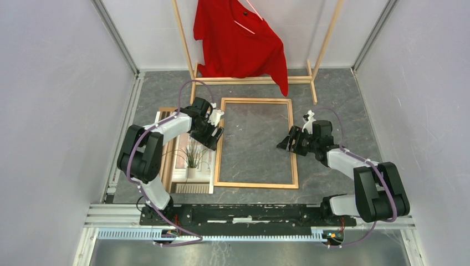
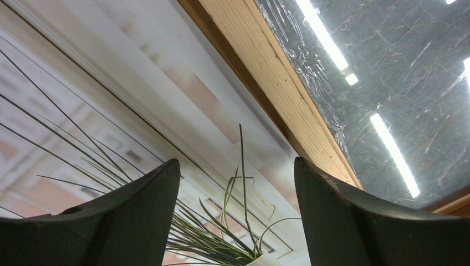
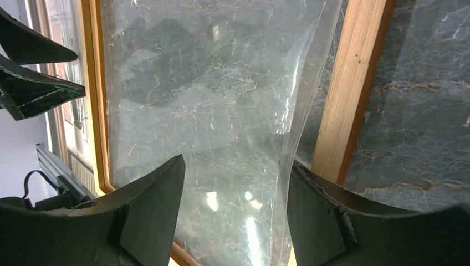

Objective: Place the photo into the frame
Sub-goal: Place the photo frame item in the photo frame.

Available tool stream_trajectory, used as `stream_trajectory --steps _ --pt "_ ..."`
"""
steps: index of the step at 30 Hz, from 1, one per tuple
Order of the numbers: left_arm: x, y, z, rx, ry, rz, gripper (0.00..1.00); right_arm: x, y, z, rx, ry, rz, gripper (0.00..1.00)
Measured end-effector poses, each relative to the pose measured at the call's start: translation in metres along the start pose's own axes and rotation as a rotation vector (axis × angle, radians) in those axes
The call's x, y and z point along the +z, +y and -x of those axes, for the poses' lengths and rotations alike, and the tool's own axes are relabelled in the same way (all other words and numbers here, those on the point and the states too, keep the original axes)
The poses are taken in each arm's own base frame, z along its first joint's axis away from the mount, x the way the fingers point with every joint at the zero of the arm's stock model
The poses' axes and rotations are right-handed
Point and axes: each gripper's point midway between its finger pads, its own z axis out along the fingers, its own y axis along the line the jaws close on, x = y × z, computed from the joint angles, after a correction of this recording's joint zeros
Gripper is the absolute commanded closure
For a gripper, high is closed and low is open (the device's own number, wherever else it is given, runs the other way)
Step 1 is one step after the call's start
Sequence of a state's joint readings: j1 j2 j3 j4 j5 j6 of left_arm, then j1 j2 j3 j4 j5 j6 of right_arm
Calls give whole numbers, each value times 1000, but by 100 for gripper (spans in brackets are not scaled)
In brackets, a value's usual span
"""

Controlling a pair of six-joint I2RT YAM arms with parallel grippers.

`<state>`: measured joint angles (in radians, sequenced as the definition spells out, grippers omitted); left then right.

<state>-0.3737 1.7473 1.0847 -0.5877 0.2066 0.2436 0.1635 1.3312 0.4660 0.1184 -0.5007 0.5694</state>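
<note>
The photo of a grassy plant in a white pot lies flat left of the frame, an orange-brown wooden rectangle on the grey tabletop. My left gripper hovers open over the photo's right edge, beside the frame's left bar, with nothing between its fingers. My right gripper is open just inside the frame's right bar. A clear sheet lies in the frame, its lifted edge leaning against my right finger.
A pale wooden clothes rack with a red shirt stands behind the frame. A brown curtain is printed on the photo's left side. Enclosure walls close in both sides, and a metal rail runs along the near edge.
</note>
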Motion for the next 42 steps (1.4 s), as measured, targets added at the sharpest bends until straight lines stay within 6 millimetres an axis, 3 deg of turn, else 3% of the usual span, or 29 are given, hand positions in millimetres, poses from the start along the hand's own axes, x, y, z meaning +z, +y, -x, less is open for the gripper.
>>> stream_trajectory --steps 9,13,15,23,30,42 --pt "0 6 -2 0 9 36 18 10 13 13 -44 -12 -12 34" --pt "-1 9 -2 0 12 48 19 9 20 20 -50 -38 12 44" --pt "-1 9 -3 -1 14 52 19 6 30 27 -45 -62 43 47" --pt "-1 10 -2 -9 8 42 23 -20 105 53 -47 -167 352 58" --pt "-5 16 -1 -61 -19 -10 25 -31 126 53 -14 -175 463 68" --pt "-4 16 -1 -69 -15 -23 25 -43 149 53 -37 -185 545 70"
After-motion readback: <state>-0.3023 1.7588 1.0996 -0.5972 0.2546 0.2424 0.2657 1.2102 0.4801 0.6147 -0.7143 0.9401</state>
